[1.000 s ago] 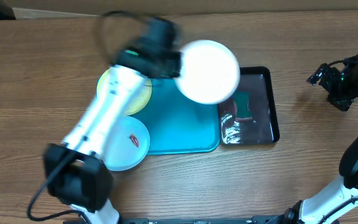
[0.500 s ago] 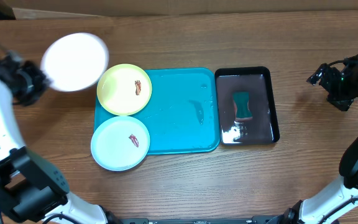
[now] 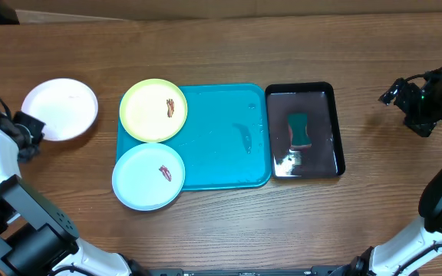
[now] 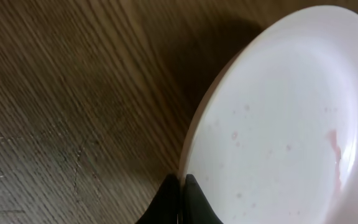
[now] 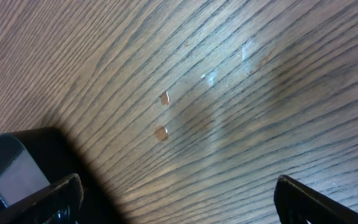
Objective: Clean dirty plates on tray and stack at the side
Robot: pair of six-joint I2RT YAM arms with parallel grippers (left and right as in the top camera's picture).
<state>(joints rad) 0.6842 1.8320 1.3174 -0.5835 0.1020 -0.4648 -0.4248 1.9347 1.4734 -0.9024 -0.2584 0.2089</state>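
Note:
The white plate (image 3: 60, 109) is held above the far left of the table, away from the tray; it also fills the left wrist view (image 4: 278, 118), wet with a faint pink streak. My left gripper (image 3: 31, 132) (image 4: 180, 186) is shut on its near rim. The yellow-green plate (image 3: 153, 110) and the light blue plate (image 3: 149, 175), each with a red-brown smear, sit on the left end of the teal tray (image 3: 229, 146), overhanging its edge. My right gripper (image 3: 405, 98) (image 5: 179, 199) is open and empty over bare wood at the far right.
A glossy black tray (image 3: 324, 165) with a teal sponge (image 3: 300, 130) and some water stands right of the teal tray. Small droplets (image 5: 162, 115) lie on the wood under the right gripper.
My left arm has swung the white plate from above the tray's back right, across to the far left, and down toward the table. The right arm has not moved.

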